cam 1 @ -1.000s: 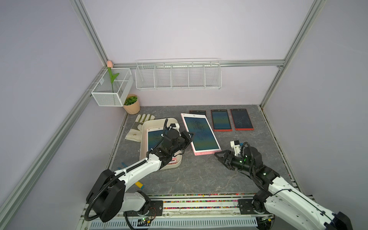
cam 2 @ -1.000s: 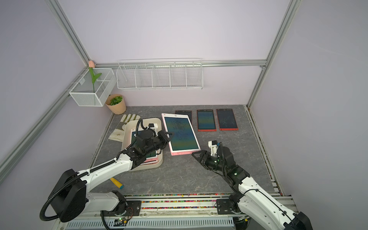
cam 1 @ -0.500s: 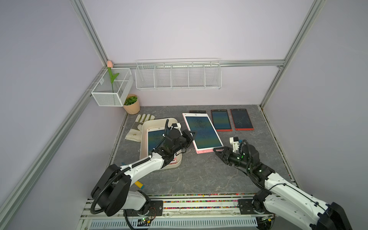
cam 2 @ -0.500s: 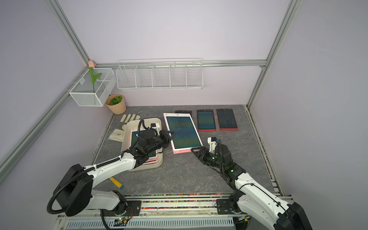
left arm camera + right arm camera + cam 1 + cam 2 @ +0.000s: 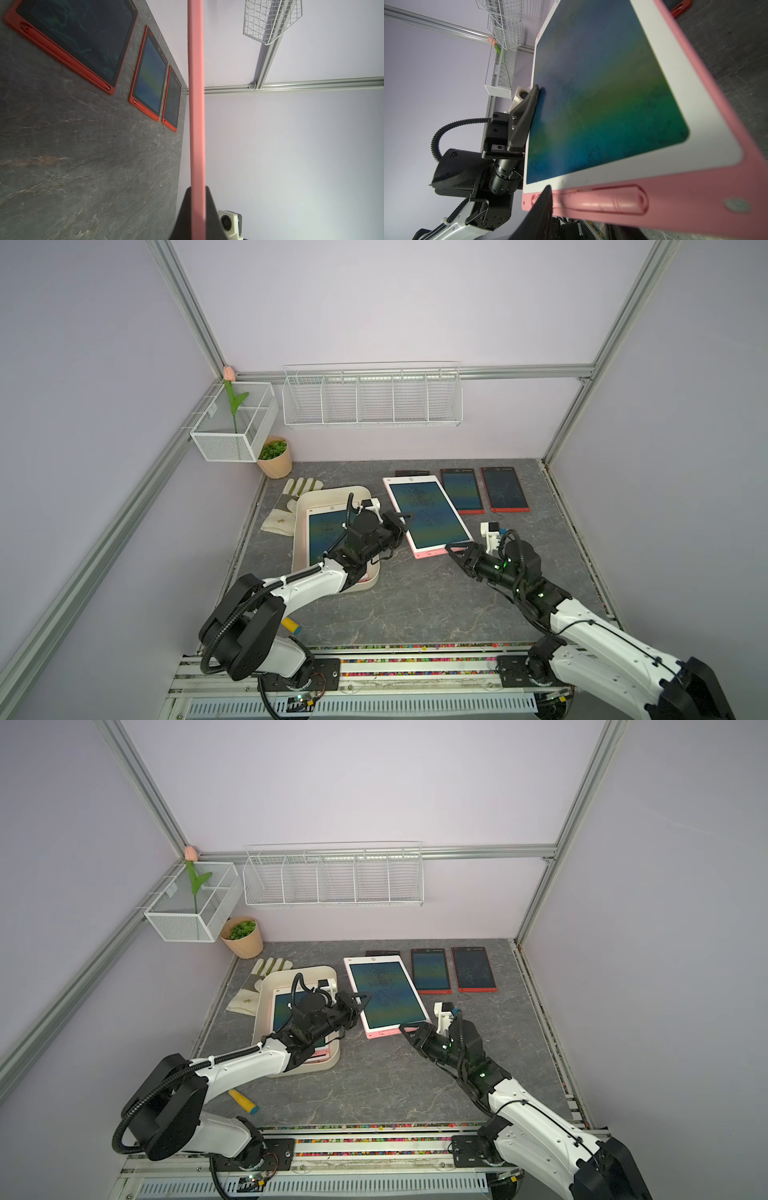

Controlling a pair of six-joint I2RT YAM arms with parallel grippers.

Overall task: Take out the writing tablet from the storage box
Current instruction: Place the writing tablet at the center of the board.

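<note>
the tablet (image 5: 428, 514), pink-framed with a dark screen, is out of the box (image 5: 300, 539) and lies over the table (image 5: 415, 605), between the box and the red tablets (image 5: 462, 491); whether its far end touches the table cannot be told. the left gripper (image 5: 405, 519) reaches across the box's right rim and is clamped on the tablet's left edge. in the left wrist view the pink edge (image 5: 196, 104) runs straight out from between the two black fingers (image 5: 181, 218). the right gripper (image 5: 457, 551) sits at the tablet's near right corner. in the right wrist view one of its fingers (image 5: 542, 212) crosses the pink strip beside the pen slot, the other finger is hidden, so a grip there cannot be told. a second tablet (image 5: 326, 531) lies flat in the box, partly under the left arm. a glove (image 5: 286, 506) lies just beside the box's far left corner, with a pot (image 5: 274, 456) of greenery behind it.
</note>
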